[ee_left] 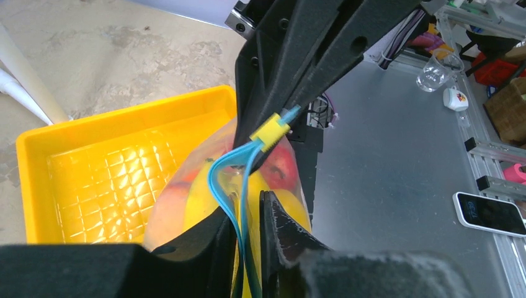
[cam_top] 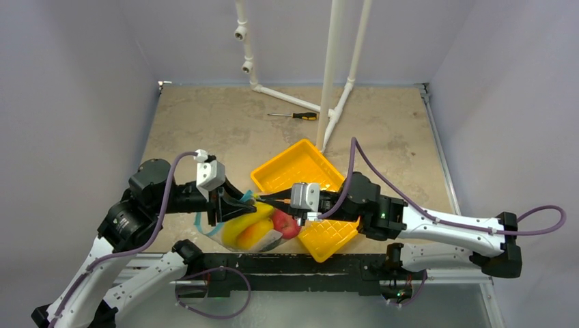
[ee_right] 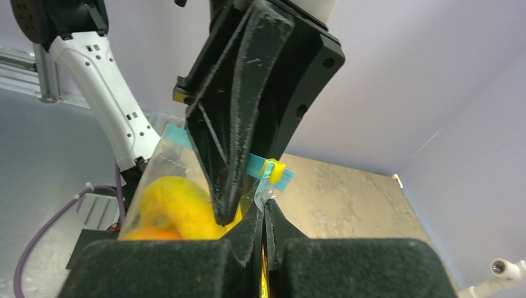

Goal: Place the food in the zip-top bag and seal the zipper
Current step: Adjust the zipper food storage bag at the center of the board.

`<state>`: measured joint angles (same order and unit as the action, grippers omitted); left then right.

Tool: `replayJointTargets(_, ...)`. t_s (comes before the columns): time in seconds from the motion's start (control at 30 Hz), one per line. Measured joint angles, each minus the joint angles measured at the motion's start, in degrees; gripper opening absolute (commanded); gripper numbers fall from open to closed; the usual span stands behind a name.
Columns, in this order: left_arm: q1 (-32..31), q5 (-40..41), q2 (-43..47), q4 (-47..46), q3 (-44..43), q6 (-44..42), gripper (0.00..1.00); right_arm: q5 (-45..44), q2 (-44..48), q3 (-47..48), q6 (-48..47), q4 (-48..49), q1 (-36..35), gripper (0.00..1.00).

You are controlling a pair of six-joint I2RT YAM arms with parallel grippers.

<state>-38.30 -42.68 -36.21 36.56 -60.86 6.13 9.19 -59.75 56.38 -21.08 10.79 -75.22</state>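
The zip-top bag (cam_top: 263, 240) hangs between both grippers at the table's near edge. The food inside includes a yellow banana (cam_top: 242, 222), an orange mango (cam_top: 254, 234) and a red apple (cam_top: 285, 224). The teal zipper (ee_left: 214, 180) is parted into a loop below its yellow slider (ee_left: 270, 131). Its two strips run between the fingers of my left gripper (ee_left: 248, 205), which stand slightly apart with a gap beside the strips. My right gripper (ee_right: 263, 205) is shut on the bag's clear corner just under the slider (ee_right: 274, 169).
The yellow gridded tray (cam_top: 293, 164) sits right behind the bag, under the right arm. A black-and-yellow screwdriver (cam_top: 300, 115) and white pipes (cam_top: 331, 82) stand farther back. A phone (ee_left: 490, 213) and a plastic cup (ee_left: 434, 74) lie off the table.
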Motion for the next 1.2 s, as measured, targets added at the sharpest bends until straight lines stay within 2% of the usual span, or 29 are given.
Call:
replayJointTargets(0.2, 0.0, 0.0, 0.5, 2.5, -1.7, -1.4, 0.27, -1.3, 1.0, 0.0, 0.4, 0.0, 0.0, 0.0)
replayJointTargets(0.23, 0.0, 0.0, 0.5, 2.6, -1.7, -1.5, 0.25, -1.4, 1.1, 0.0, 0.4, 0.0, 0.0, 0.0)
replayJointTargets(0.33, 0.0, 0.0, 0.5, 3.4, -1.7, -1.9, 0.0, -1.9, 1.4, -0.2, 0.6, -0.1, 0.0, 0.0)
replayJointTargets(0.7, 0.0, 0.9, 0.7, 3.8, -1.7, -2.8, 0.0, -1.6, 1.7, -0.5, 0.9, -0.4, 0.0, 0.01)
replayJointTargets(0.77, 0.0, 0.9, 1.0, 3.8, -1.7, -2.8, 0.0, -1.1, 1.7, -0.5, 0.9, -0.4, 0.0, 0.06)
replayJointTargets(0.93, 0.0, 0.9, 1.6, 3.8, -1.7, -2.8, 0.0, -0.4, 1.7, -0.5, 1.1, -0.2, 0.0, 0.28)
replayJointTargets(1.0, 0.0, 0.9, 1.7, 3.8, -1.8, -2.7, 0.0, -0.1, 1.6, -0.6, 1.2, 0.3, 0.0, 0.33)
replayJointTargets(1.2, 0.0, 0.8, 1.9, 3.8, -2.1, -2.6, 0.0, 1.3, 0.8, -1.2, 1.2, 2.1, 0.0, 0.37)
